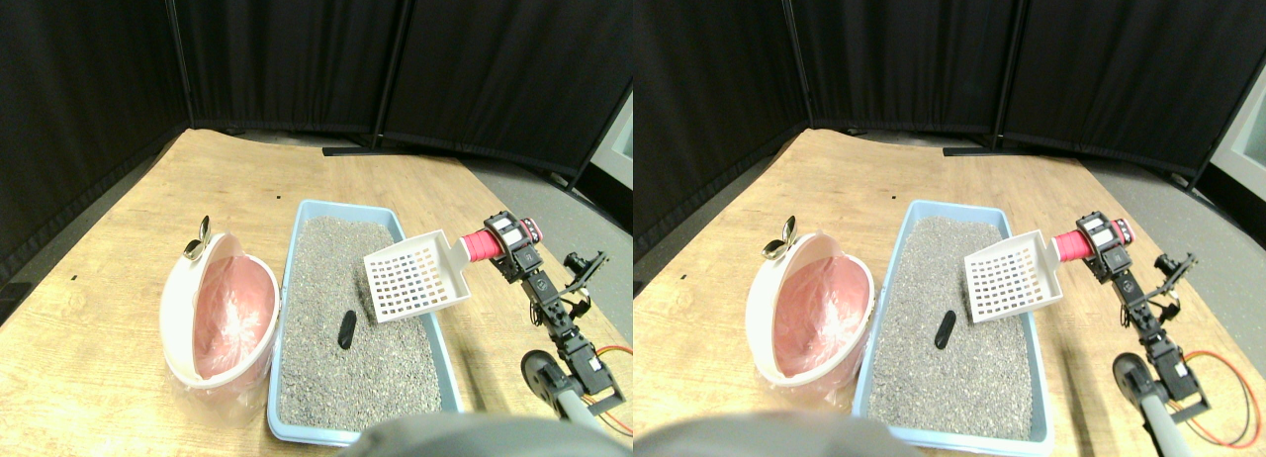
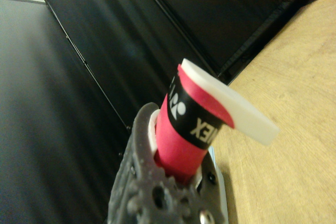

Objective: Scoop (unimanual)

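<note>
The white slotted plastic litter scoop (image 1: 415, 277) with its red-wrapped handle (image 1: 479, 244) looks light and stiff. The right gripper (image 1: 506, 241) is clamped around that handle, the proper grip point.

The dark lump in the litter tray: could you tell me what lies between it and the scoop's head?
In the stereo pair view, only bare grey litter separates the dark lump from the white scoop, which hangs over the tray.

Black band on the red handle wrap (image 2: 184, 129) reads "EX".
</note>
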